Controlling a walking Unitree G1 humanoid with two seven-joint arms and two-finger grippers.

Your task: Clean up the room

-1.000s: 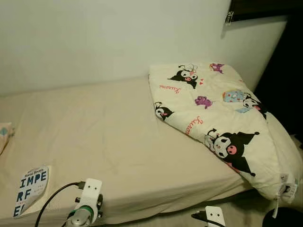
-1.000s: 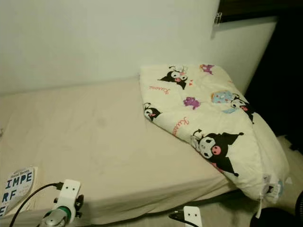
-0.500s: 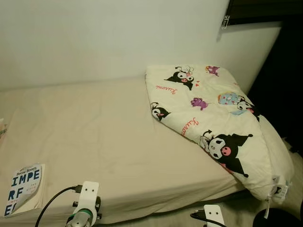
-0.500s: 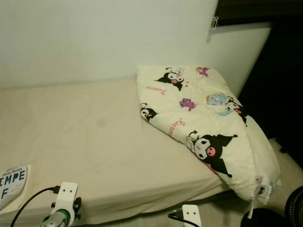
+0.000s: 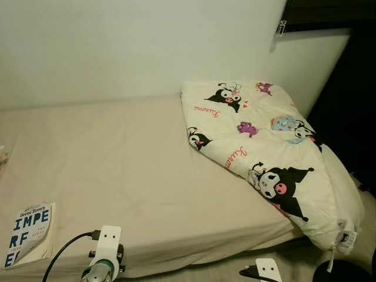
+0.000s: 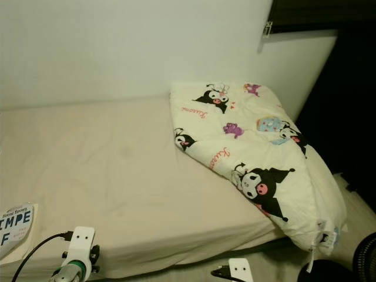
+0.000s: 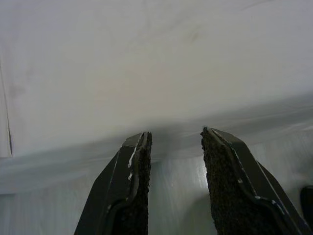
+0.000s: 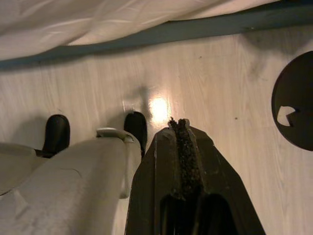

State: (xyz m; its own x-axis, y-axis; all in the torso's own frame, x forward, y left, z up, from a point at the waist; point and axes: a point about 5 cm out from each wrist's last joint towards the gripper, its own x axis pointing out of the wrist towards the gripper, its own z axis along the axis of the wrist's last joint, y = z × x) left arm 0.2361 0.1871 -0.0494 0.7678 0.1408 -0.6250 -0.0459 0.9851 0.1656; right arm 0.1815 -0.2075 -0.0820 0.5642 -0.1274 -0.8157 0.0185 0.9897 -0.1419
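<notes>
A cream bed (image 5: pixel 117 158) lies before me against a white wall. A folded quilt (image 5: pixel 264 147) printed with black cartoon figures lies across the bed's right end and hangs over its edge. A paperback book (image 5: pixel 29 234) with large blue letters rests at the bed's near left corner. My left arm's wrist (image 5: pixel 103 258) pokes up at the bed's front edge; in the left wrist view the left gripper (image 7: pixel 175 137) is open over the sheet's edge and the floor. The right gripper (image 8: pixel 179 127) is shut, pointing down at the pale wooden floor beside my own foot.
A round black base (image 8: pixel 296 98) stands on the floor off the bed's right end, also seen low in the head view (image 5: pixel 343 271). A dark opening (image 5: pixel 352 88) lies right of the bed. A small patterned item (image 5: pixel 3 158) peeks in at the left edge.
The camera view has shifted slightly, so the bed and book sit a little differently in the picture. Nothing on the bed has moved, and both arms hang as before.
</notes>
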